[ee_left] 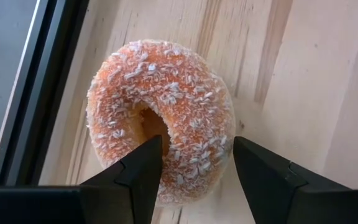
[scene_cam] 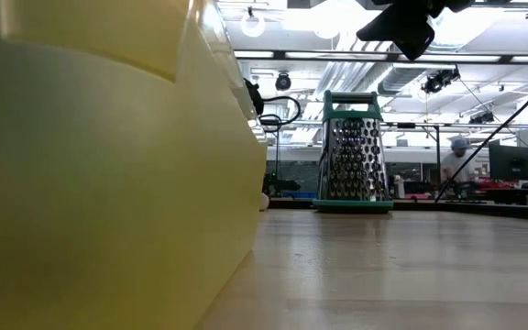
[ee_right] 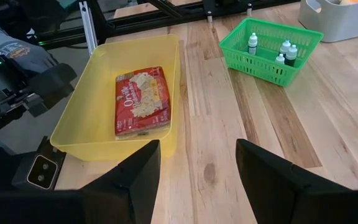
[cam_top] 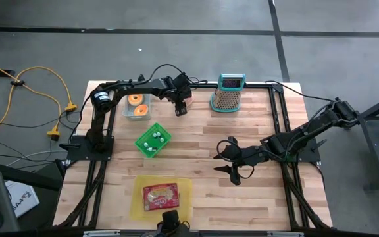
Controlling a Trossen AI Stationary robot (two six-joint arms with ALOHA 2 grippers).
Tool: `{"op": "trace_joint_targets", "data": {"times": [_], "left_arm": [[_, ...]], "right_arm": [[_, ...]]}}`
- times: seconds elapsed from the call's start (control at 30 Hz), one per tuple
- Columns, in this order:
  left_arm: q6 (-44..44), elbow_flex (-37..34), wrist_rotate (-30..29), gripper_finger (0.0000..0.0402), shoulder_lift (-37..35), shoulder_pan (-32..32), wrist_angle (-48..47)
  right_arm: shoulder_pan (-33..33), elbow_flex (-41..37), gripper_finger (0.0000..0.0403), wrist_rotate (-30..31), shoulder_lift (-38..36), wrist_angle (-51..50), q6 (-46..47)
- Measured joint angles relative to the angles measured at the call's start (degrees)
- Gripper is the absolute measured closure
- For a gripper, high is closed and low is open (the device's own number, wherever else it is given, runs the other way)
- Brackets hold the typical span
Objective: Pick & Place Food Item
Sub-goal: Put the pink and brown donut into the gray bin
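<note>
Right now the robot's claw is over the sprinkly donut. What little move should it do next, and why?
Probably lower a little, then close. The left gripper is open, with one finger over the donut hole and the other outside its rim. The donut lies flat on the wooden table, not yet gripped. The right gripper waits open at mid-table.

The high camera is looking straight down, taking in the whole pale wooden slatted table [cam_top: 255, 191] and both arms. The low camera is sitting at tabletop height, pressed against the wall of the shallow yellow plastic tray [scene_cam: 108, 174], probably the tray near the table's front edge [cam_top: 137, 197]; it is facing level across to the steel box grater with teal trim [scene_cam: 353, 151], also seen from above [cam_top: 227, 94]. The left wrist camera is peering closely down at a coconut-flaked orange doughnut [ee_left: 160, 118]. The right wrist camera is looking from farther off across the tray [ee_right: 104, 93] and a green plastic mesh basket [ee_right: 272, 46].
</note>
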Motion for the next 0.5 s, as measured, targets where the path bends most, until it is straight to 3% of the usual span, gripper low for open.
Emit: {"op": "trace_joint_targets", "data": {"times": [0.3, 0.5], "left_arm": [[-0.17, 0.00, 0.13, 0.0269, 0.00, 0.00, -0.20], [-0.17, 0.00, 0.13, 0.0277, 0.00, 0.00, -0.17]], "right_arm": [[0.00, 0.00, 0.0205, -0.02, 0.00, -0.07, 0.00], [0.00, -0.01, 0.0205, -0.02, 0.00, -0.08, 0.00]]}}
